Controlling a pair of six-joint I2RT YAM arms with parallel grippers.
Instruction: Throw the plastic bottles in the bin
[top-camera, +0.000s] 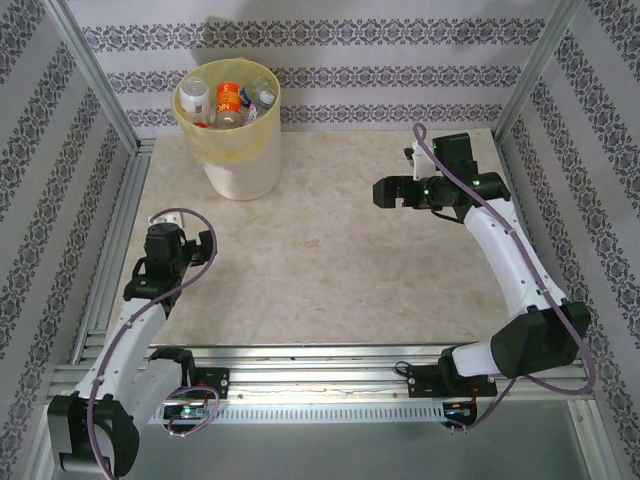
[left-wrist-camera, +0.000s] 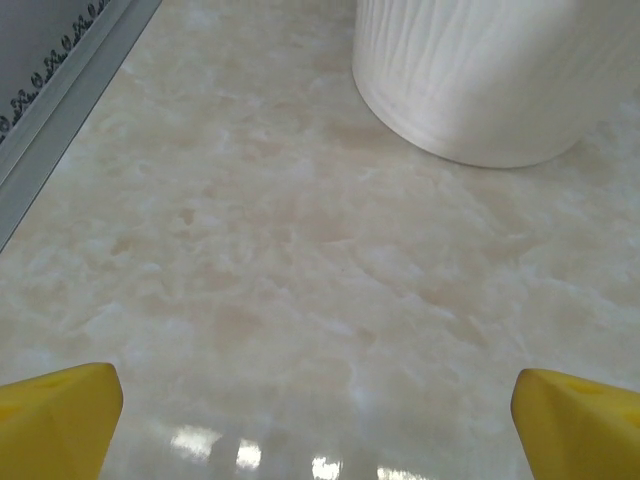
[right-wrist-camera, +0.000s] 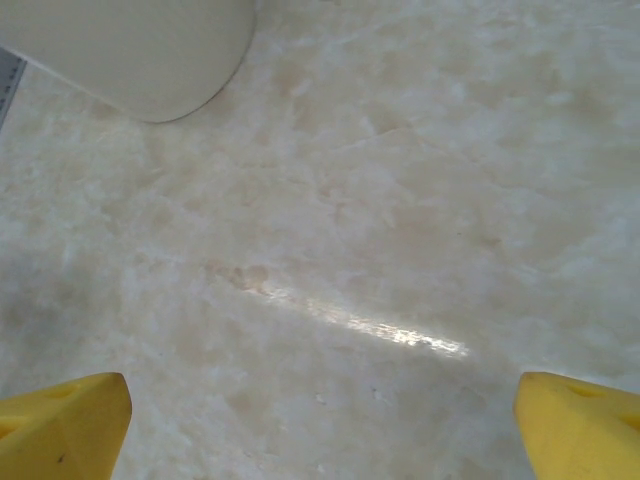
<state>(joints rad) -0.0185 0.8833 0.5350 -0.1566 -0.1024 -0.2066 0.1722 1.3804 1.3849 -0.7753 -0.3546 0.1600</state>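
So: every one of the plastic bottles (top-camera: 232, 98) that can be made out is already piled inside the bin (top-camera: 240, 165), which is parked at about 11 o'clock on the table (top-camera: 330, 270) in the top view. The left pincer (left-wrist-camera: 320, 420) is judged the nearer one, with the bin found at roughly 1 o'clock from it. From the right pincer (right-wrist-camera: 320, 425) the bin is well apart, off around 10 o'clock.

Both pincers are spread wide with nothing pinched. Bare marble is seen between the yellow fingertips (left-wrist-camera: 60, 420).

Long axes can't really be called, since the bottles are jumbled, though a few seem caps-up. Anything under the top layer is hidden by the bin wall and yellow bag (top-camera: 215, 140), and the bin's rim is cut off in both wrist shots.
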